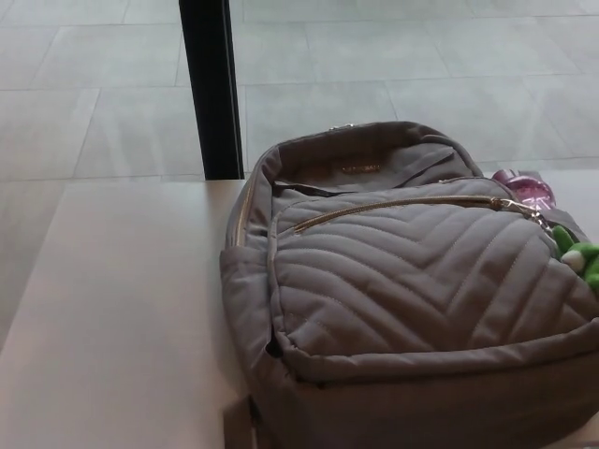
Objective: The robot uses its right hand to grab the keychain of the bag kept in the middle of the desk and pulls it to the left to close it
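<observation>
Green plush keychain [580, 258] at picture's right edge, clipped to small metal zipper pull [530, 213], trailing down-right. Gold zipper line [393, 208] running left-right across grey chevron-quilted fabric backpack [412, 299], lying flat mid-desk, top toward far side, on pale smooth desk [112, 309]. Out of view: left hand and right hand, grip state not visible. Pink-purple shiny object [526, 185] just behind bag. Black upright post [211, 89], grey tiled floor [421, 56] beyond.

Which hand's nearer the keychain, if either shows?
Neither shows: both hands are out of view. The keychain sits at the bag's right edge, on the robot's right.
</observation>
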